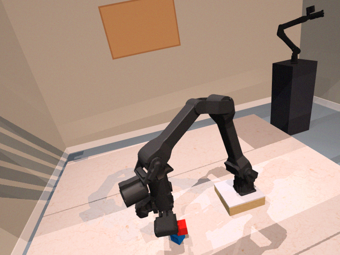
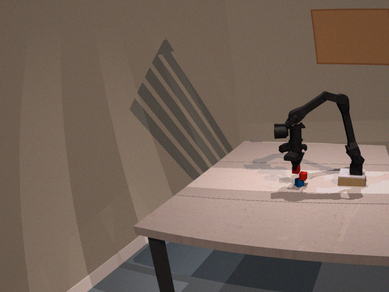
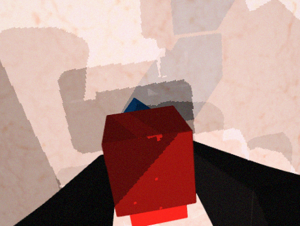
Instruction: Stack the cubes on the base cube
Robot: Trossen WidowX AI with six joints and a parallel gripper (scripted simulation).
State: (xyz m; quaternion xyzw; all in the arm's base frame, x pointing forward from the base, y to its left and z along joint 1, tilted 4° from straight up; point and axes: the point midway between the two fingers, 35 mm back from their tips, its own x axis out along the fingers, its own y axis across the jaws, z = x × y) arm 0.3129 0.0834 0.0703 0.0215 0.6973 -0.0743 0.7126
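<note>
The blue base cube (image 1: 177, 239) (image 2: 299, 182) (image 3: 135, 106) stands on the table. One red cube (image 1: 182, 227) (image 2: 303, 176) sits on its top, out over the right-hand corner in the top and exterior views; a bright strip of this red cube (image 3: 160, 219) shows at the bottom of the wrist view. My gripper (image 2: 295, 168) (image 3: 148, 157) points down, shut on the other red cube (image 2: 295, 171) (image 3: 156, 176). In the exterior view this held cube hangs a little above and left of the base cube. In the top view the gripper body hides it. In the wrist view it covers most of the base cube.
The arm's mounting block (image 1: 247, 204) (image 2: 351, 181) stands on the table (image 1: 109, 236) (image 2: 235, 219), right of the cubes. A second arm (image 1: 287, 41) stands on a dark pedestal (image 1: 291, 96) beyond the table. Arm shadows fall around the cubes.
</note>
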